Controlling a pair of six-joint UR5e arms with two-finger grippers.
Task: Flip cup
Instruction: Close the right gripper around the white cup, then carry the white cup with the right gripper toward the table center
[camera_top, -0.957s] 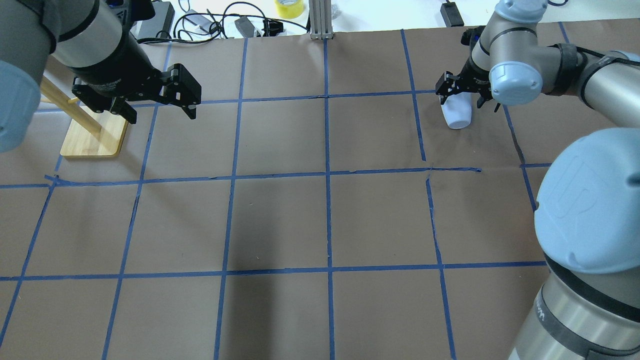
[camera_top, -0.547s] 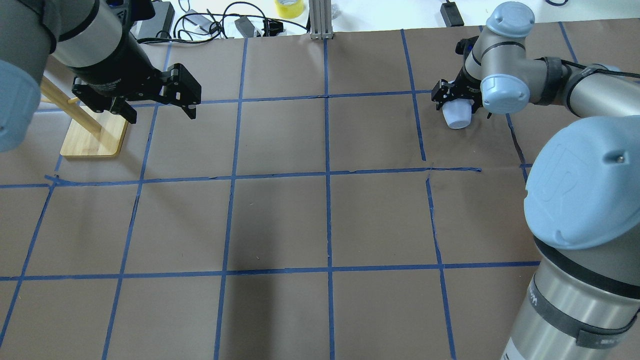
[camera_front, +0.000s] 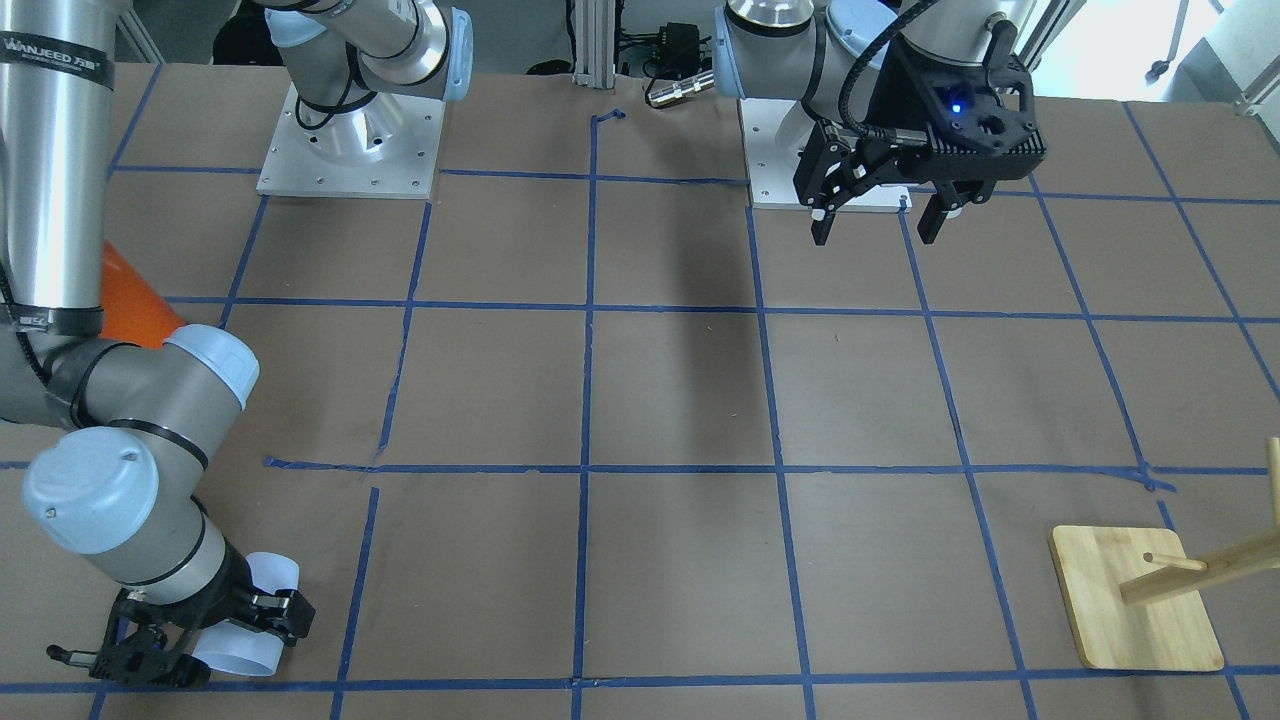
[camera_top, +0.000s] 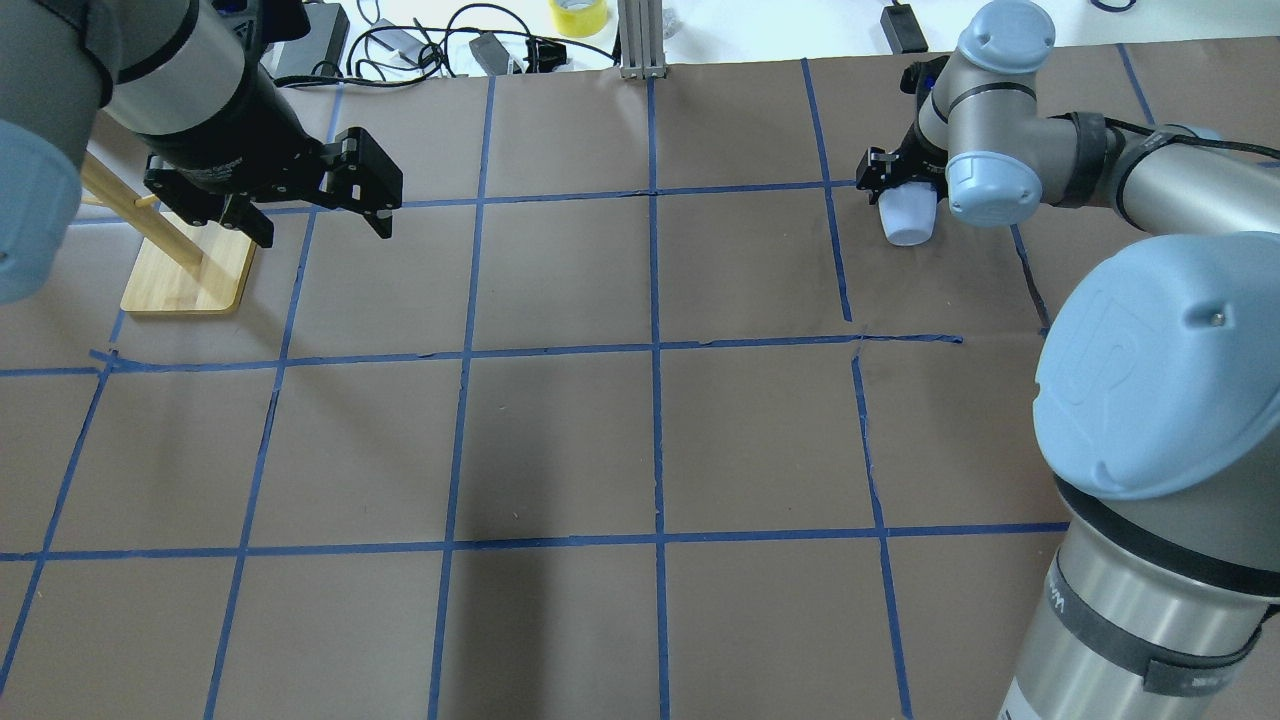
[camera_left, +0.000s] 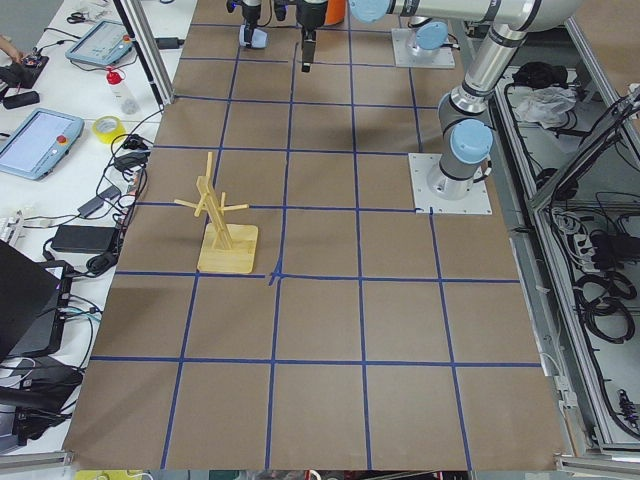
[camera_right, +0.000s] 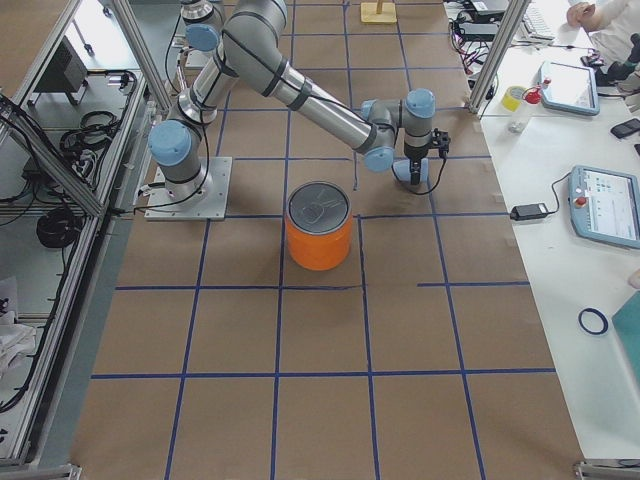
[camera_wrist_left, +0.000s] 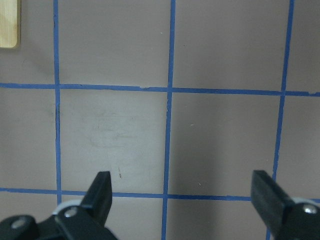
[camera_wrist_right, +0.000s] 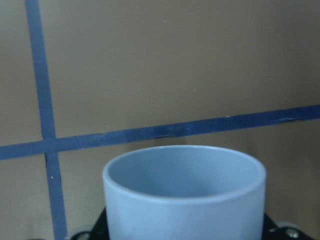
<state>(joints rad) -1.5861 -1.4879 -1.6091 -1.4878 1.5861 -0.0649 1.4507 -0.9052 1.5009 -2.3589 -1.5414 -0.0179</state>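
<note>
The pale blue-white cup (camera_top: 905, 218) is at the far right of the table, between the fingers of my right gripper (camera_top: 903, 198), which is shut on it. In the front-facing view the cup (camera_front: 250, 620) is tilted low over the paper in that gripper (camera_front: 205, 635). The right wrist view shows the cup's open rim (camera_wrist_right: 185, 172) close up, with the fingers mostly hidden. My left gripper (camera_top: 322, 222) is open and empty, hovering over the far left of the table; it also shows in the front-facing view (camera_front: 875, 235) and the left wrist view (camera_wrist_left: 182, 195).
A wooden peg stand (camera_top: 190, 275) sits at the far left, beside my left gripper. A big orange can with a silver top (camera_right: 320, 225) stands on the right side nearer the robot base. Cables and a tape roll (camera_top: 578, 15) lie beyond the far edge.
My right wrist has turned and shifted slightly left and farther away with the cup, which now looks shorter and more upright from overhead. The left arm has not moved.
</note>
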